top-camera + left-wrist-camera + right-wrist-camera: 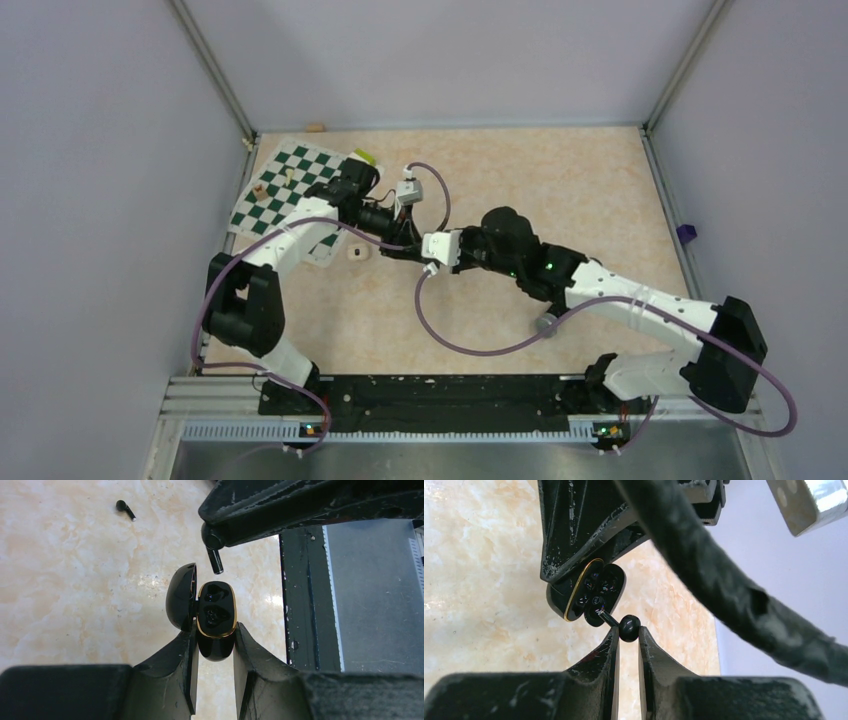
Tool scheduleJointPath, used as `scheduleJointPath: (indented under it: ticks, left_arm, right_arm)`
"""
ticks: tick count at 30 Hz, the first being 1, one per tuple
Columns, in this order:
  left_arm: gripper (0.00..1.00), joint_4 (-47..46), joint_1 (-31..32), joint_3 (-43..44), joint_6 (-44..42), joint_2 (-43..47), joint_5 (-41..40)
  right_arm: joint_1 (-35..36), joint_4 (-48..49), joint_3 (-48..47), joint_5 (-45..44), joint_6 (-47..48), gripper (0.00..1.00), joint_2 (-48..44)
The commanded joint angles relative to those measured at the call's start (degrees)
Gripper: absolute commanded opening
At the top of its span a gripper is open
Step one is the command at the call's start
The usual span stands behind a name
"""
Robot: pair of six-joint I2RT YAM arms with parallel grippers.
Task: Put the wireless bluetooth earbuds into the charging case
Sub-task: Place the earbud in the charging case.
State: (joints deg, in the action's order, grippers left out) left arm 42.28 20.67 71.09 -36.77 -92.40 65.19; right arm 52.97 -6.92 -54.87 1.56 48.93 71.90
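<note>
While it stands open, charging case (216, 612): clamped in left gripper (215, 630)
Right gripper (628, 635): pinching earbud (629, 626), stem just beside case
Second earbud (125, 509): on table (75, 580), apart

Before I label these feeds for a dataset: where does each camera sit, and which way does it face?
Top external: fixed above, behind the bases, looking down at the table; left arm and right arm show.
Left wrist: on the left arm, looking along the left claw, shut on the open charging case.
Right wrist: on the right arm, looking along the right claw, shut on an earbud.
Shared: both wrist views show case and earbud.
</note>
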Motion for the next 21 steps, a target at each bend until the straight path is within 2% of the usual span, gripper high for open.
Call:
scheduleJointPath:
  ticks: [1,10,16,21]
  left_arm:
    - [0.00,-2.43,-0.12,-0.66,0.80,0.53,0.65]
    - [0.00,-2.52,-0.18,-0.69,0.95,0.65,0.95]
    - [0.00,-1.78,-0.19,-0.94,-0.05,1.16,1.30]
    - [0.00,-1.60,-0.23,-1.21,-0.57,1.52,1.19]
  right_arm:
    - [1.78,0.25,0.39,1.11,2.33,0.04,-2.46]
    - [4.14,-1.48,1.66,-0.13,6.37,0.04,-1.26]
    - [5.35,1.25,2.89,-5.42,8.29,0.04,0.51]
    - [5.54,2.45,3.09,-6.33,7.98,0.04,0.40]
